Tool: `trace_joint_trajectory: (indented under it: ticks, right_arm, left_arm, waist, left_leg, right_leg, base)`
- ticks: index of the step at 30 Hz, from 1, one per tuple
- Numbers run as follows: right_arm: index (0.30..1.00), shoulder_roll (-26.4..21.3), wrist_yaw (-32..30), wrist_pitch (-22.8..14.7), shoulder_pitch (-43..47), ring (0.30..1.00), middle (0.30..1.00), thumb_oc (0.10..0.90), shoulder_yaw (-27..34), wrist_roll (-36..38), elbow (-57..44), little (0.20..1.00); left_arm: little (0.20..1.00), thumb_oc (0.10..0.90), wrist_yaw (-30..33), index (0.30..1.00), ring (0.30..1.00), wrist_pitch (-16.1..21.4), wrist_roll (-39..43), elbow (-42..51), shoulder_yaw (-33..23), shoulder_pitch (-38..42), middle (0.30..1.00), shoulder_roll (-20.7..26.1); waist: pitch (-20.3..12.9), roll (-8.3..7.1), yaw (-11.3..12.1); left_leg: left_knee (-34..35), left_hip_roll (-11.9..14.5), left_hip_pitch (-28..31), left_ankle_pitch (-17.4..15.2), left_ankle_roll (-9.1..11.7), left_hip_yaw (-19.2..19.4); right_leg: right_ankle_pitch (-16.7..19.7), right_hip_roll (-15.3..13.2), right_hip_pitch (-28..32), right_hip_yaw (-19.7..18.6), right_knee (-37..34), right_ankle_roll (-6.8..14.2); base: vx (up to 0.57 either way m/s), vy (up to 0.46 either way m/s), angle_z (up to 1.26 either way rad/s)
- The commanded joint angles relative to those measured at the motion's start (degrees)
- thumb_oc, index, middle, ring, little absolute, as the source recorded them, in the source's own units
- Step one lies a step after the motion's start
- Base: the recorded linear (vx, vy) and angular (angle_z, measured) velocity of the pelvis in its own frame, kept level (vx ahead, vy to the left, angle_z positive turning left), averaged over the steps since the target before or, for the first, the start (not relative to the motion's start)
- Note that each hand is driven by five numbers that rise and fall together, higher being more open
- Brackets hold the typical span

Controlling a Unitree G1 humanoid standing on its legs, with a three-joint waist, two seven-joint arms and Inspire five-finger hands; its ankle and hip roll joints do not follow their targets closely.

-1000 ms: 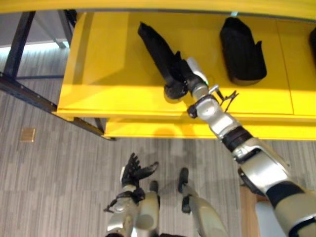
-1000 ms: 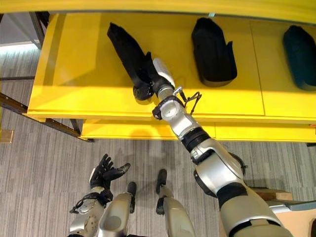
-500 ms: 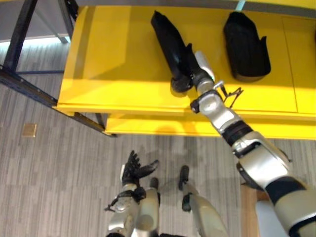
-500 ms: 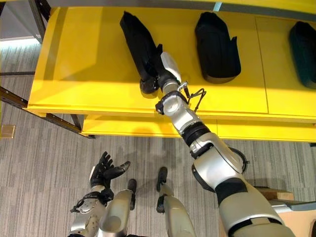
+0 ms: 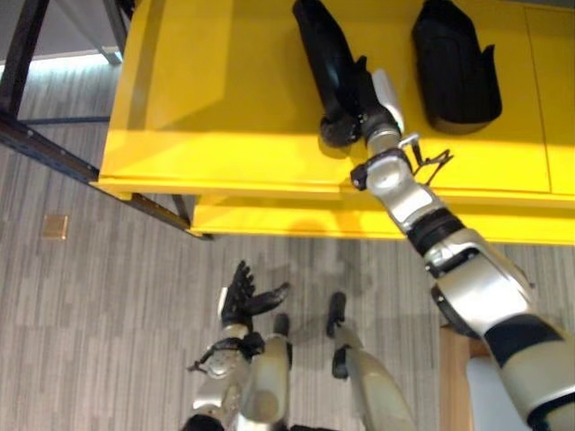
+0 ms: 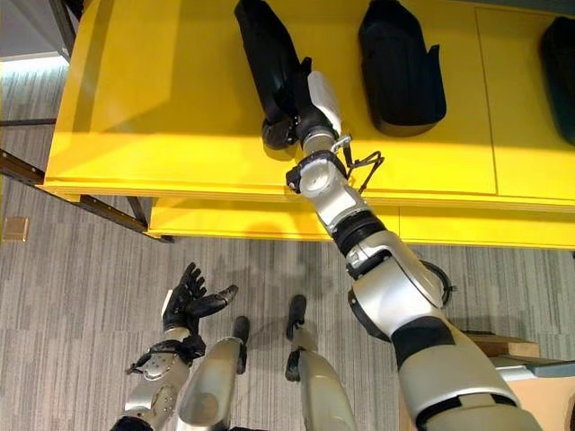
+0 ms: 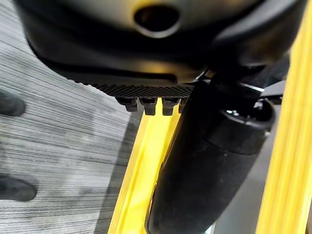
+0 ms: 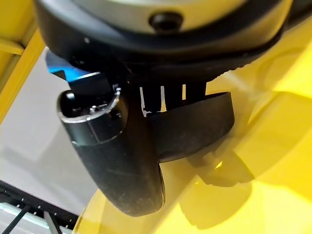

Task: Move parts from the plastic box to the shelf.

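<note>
Two parts at shelf: a long black part (image 6: 274,67) is held over the yellow shelf and a wider black part (image 6: 400,67) lies on it, well apart.
Right hand: the right hand (image 6: 310,103) is reached over the shelf, its fingers wrapped round the near end of the long black part, which is held just above the shelf surface.
Left hand: the left hand (image 6: 189,301) hangs low over the floor (image 6: 72,296), in front of the shelf, fingers spread wide and holding nothing.

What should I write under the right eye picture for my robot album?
Right hand grips a long black part above the yellow shelf, while the open left hand waits low above the floor.
</note>
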State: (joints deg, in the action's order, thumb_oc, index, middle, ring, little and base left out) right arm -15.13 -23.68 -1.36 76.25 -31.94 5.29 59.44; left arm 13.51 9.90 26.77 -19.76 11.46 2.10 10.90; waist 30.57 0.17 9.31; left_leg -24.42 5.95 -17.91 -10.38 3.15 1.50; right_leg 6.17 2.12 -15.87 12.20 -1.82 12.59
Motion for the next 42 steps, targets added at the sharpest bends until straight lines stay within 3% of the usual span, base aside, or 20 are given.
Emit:
trace_joint_trajectory:
  ticks: [1,8,26,42]
  right_arm:
    - [0.300,0.15,-2.05,-1.70,9.17,0.300,0.300,0.400,4.35,3.40,-0.17,0.300]
    - [0.300,1.90,-2.30,-0.37,8.60,0.300,0.300,0.400,6.72,4.27,-1.41,0.300]
    - [0.300,4.42,-2.75,0.58,9.20,0.300,0.300,0.400,7.13,7.39,-3.92,0.300]
    - [0.300,5.85,-1.78,1.34,7.20,0.300,0.300,0.400,7.12,6.80,-2.43,0.300]
  left_arm:
    - [1.000,0.900,0.55,1.000,1.000,4.38,0.44,8.85,2.68,0.72,1.000,2.86]
    - [1.000,0.900,0.68,1.000,1.000,3.26,1.04,10.22,3.77,1.63,1.000,5.91]
    - [1.000,0.900,1.12,1.000,1.000,1.96,2.23,10.62,5.07,2.14,1.000,8.41]
    - [1.000,0.900,1.45,1.000,1.000,1.72,2.42,10.31,5.47,2.06,1.000,8.84]
  waist:
    - [-0.78,2.70,3.21]
    - [-0.78,2.04,4.10]
    - [-0.78,2.38,5.62]
    - [-0.78,2.18,5.01]
  left_leg:
    - [15.86,-2.95,10.80,12.94,3.73,4.72]
    - [15.92,-2.97,9.87,13.05,3.74,4.17]
    - [14.63,-3.12,8.40,12.66,3.92,3.90]
    - [13.73,-3.10,7.37,12.35,3.86,3.91]
  right_leg:
    - [3.48,-2.07,2.20,-1.63,7.58,-7.59]
    - [3.25,-2.62,1.70,-0.71,7.53,-7.86]
    - [3.85,-2.93,1.24,-0.31,7.74,-7.98]
    - [4.20,-2.93,0.64,-0.03,7.97,-8.00]
  base:
    - [-0.02,-0.024,-0.08]
    - [-0.02,-0.024,0.09]
    - [0.00,0.000,0.03]
    - [0.00,0.001,0.00]
